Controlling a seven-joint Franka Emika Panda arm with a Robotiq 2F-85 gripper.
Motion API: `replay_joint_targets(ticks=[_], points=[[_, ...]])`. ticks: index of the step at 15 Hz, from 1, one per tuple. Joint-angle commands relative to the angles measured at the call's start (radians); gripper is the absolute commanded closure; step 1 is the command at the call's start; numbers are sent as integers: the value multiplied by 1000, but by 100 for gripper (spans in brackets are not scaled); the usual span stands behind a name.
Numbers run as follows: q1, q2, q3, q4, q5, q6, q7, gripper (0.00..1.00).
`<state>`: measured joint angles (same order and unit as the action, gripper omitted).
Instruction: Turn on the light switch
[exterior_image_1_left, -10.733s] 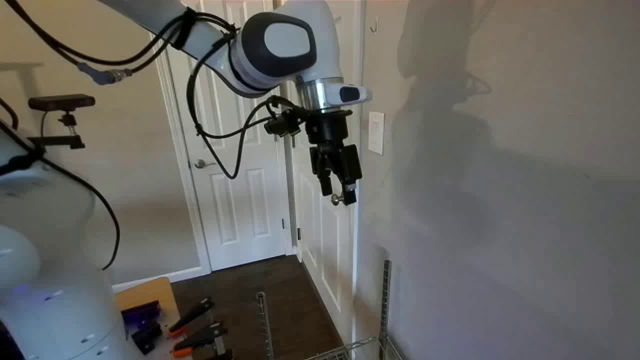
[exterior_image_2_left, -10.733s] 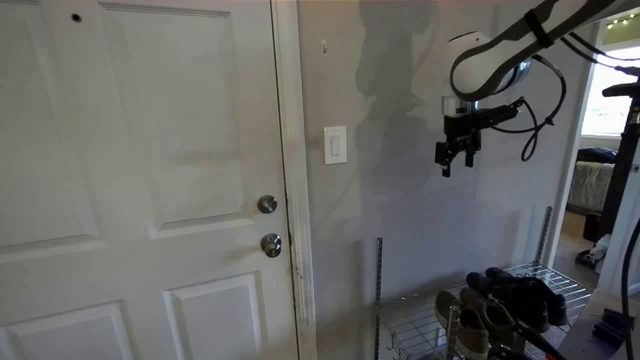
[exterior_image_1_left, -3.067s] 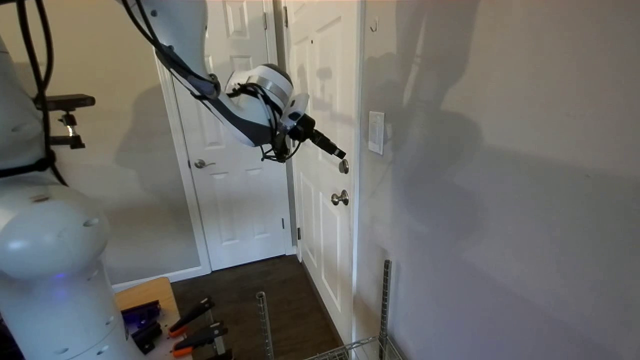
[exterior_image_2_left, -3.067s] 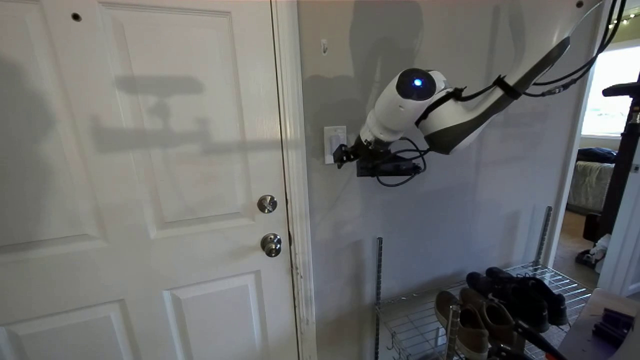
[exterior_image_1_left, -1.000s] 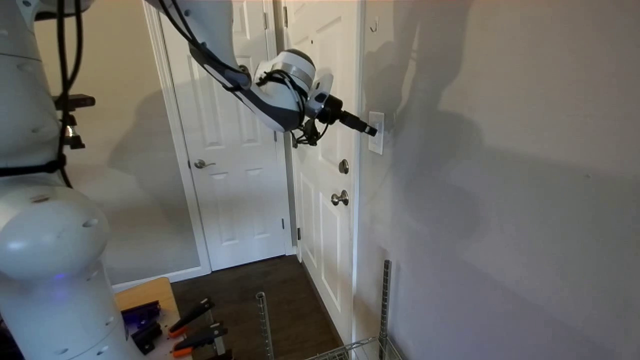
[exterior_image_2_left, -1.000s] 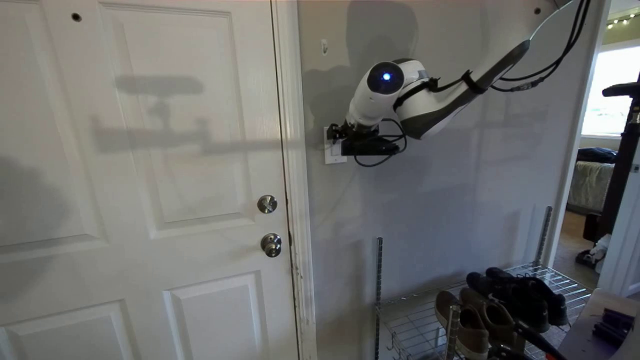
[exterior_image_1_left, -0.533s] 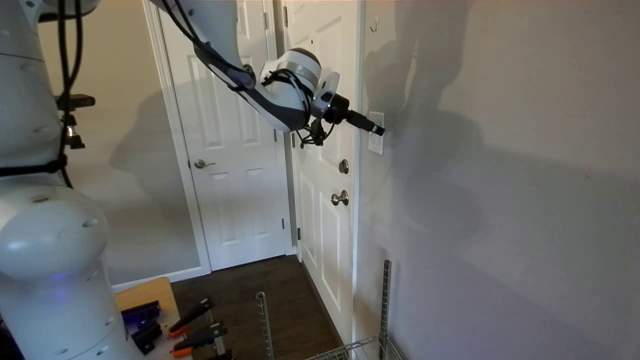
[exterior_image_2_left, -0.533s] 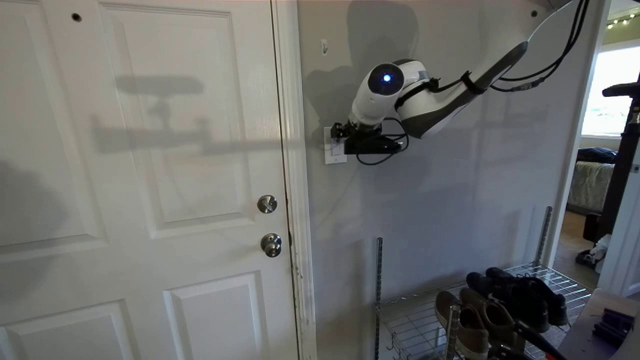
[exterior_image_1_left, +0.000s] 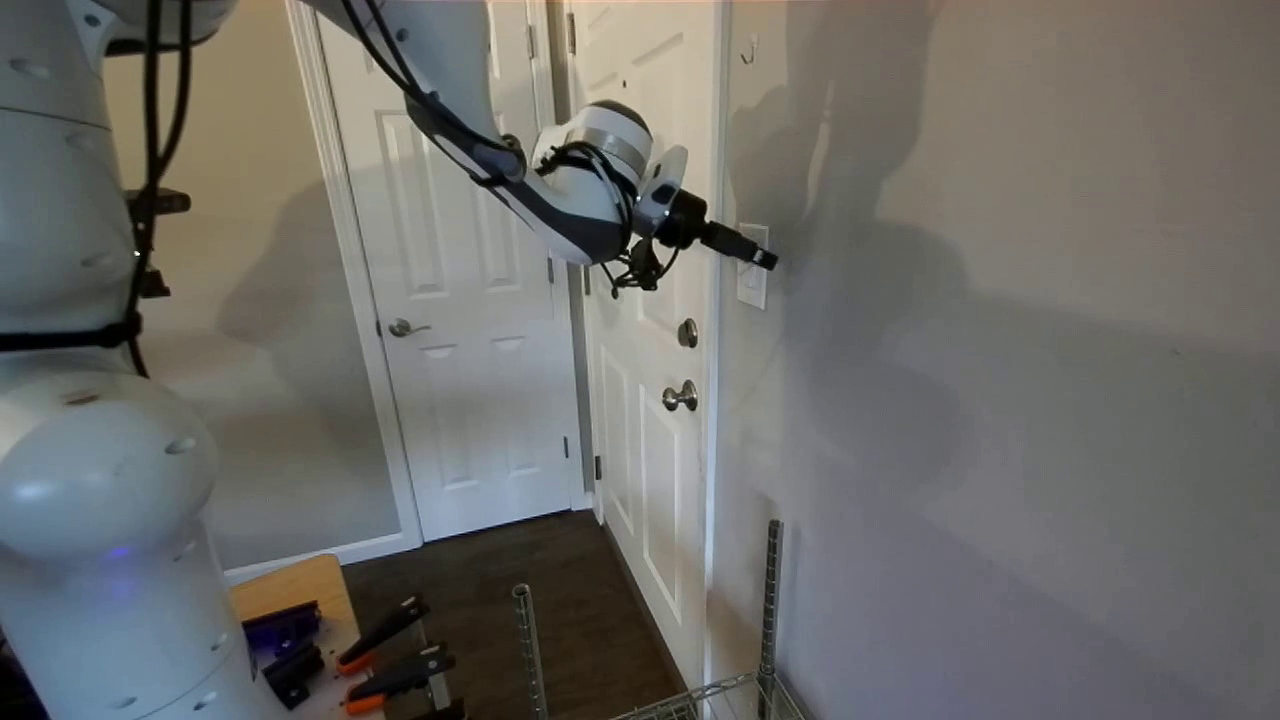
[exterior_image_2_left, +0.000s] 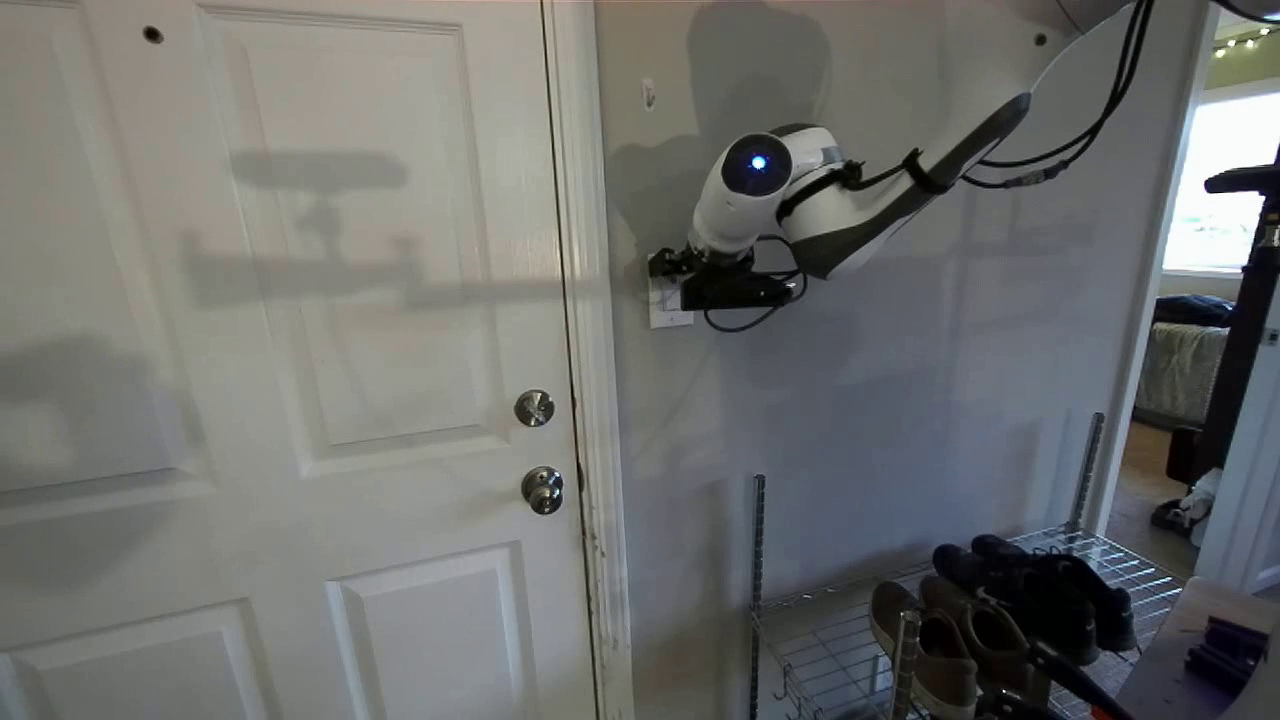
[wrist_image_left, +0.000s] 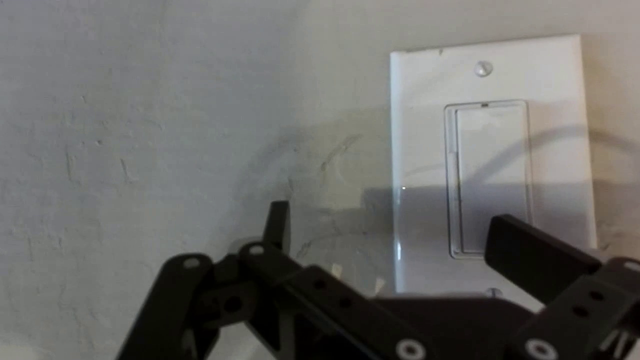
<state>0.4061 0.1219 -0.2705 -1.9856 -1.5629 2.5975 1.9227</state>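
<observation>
Switch (wrist_image_left: 492, 150) sits partly behind one finger (wrist_image_left: 530, 255) of the gripper (wrist_image_left: 392, 215), spread wide and nearer than a second ago, so pressing seems imminent, contact unclear.

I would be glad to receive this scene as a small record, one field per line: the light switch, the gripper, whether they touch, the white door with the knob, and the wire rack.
Light switch: upright white plate, partly hidden in all three views
Gripper: open; in the wrist view one fingertip overlaps the plate's lower right
Touching: cannot tell
On or off: cannot tell
White door: knob, with a round lock above it
Wire rack: carries brown shoes and black shoes
</observation>
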Motion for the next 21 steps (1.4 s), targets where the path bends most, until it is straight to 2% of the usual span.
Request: replay_joint_targets(ticks=[1, 4, 5, 6, 9, 10, 11, 12, 18, 21], points=[[-14, 72, -10, 100, 25, 15, -45, 0], [-12, 61, -10, 84, 49, 17, -50, 0], [-133, 21, 126, 43, 75, -4, -73, 0], [-151, 0, 144, 13, 118, 11, -87, 0], [-223, -159, 234, -189, 330, 57, -219, 0], [-179, -191, 194, -235, 410, 63, -265, 0], [-176, -240, 209, -290, 489, 37, -318, 0], [-221, -283, 267, -338, 560, 27, -366, 0], [-205, -479, 353, -497, 963, -11, -602, 0], [-220, -592, 407, -560, 1113, -58, -653, 0]])
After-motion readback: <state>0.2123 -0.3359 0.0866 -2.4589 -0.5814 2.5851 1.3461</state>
